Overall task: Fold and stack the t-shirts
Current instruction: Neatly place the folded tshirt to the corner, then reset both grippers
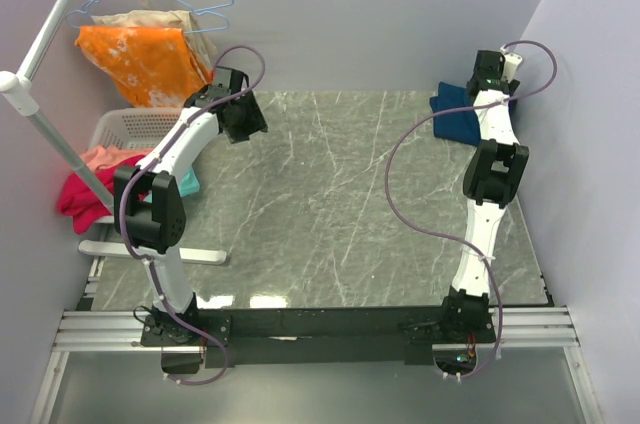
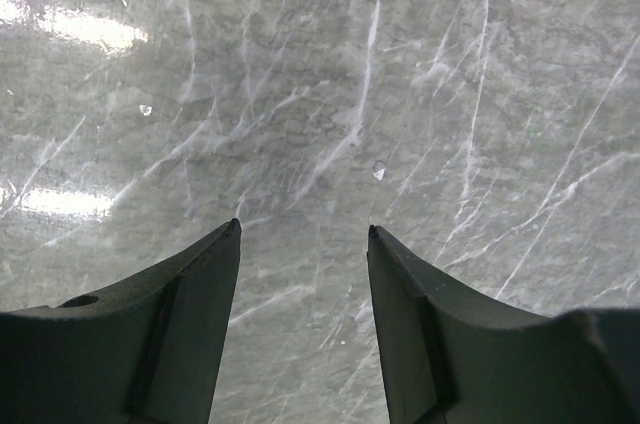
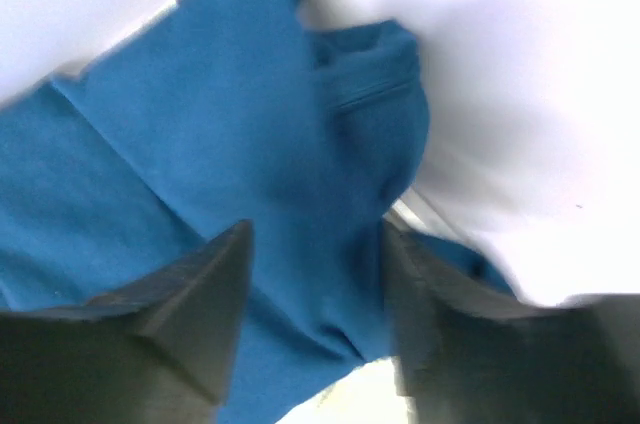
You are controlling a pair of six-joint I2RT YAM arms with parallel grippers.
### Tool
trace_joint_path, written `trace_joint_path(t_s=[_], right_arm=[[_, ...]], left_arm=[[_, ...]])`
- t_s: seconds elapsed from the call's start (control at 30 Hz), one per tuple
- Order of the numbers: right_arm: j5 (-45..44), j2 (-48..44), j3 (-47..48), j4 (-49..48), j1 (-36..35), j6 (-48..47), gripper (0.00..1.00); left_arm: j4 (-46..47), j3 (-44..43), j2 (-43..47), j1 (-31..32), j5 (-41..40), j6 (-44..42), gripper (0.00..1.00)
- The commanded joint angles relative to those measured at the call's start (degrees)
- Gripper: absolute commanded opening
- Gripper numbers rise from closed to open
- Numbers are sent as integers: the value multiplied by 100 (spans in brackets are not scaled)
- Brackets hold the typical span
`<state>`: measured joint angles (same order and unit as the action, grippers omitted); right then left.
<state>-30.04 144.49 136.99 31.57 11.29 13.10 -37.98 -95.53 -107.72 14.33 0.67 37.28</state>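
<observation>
A blue t-shirt (image 1: 455,116) lies bunched in the table's far right corner, against the pale lavender wall. In the right wrist view the same t-shirt (image 3: 230,144) fills the space under and between my right gripper's (image 3: 315,229) fingers. The jaws stand apart with the cloth loose between them, not pinched. My left gripper (image 1: 245,122) hangs over the far left part of the marble table (image 1: 330,204). In its wrist view the left gripper (image 2: 303,229) is open, with only bare marble between the fingers.
A white laundry basket (image 1: 130,129) with pink and red clothes (image 1: 85,189) stands on the table's left side. An orange cloth (image 1: 140,59) hangs on a hanger above it, next to a slanted white pole (image 1: 50,134). Walls close in at the back and right.
</observation>
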Motion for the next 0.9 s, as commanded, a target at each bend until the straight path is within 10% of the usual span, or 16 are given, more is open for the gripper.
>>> trace_joint_path(t_s=[0.0, 0.57, 0.87], right_arm=[[-476, -78, 276, -468, -4, -133, 74], [-178, -1001, -559, 173, -856, 51, 78], [1431, -2652, -2622, 17, -1654, 430, 75]], left_arm=[[115, -265, 85, 0, 179, 17, 60], [238, 139, 392, 26, -13, -1, 60], [519, 420, 743, 114, -339, -449, 84]])
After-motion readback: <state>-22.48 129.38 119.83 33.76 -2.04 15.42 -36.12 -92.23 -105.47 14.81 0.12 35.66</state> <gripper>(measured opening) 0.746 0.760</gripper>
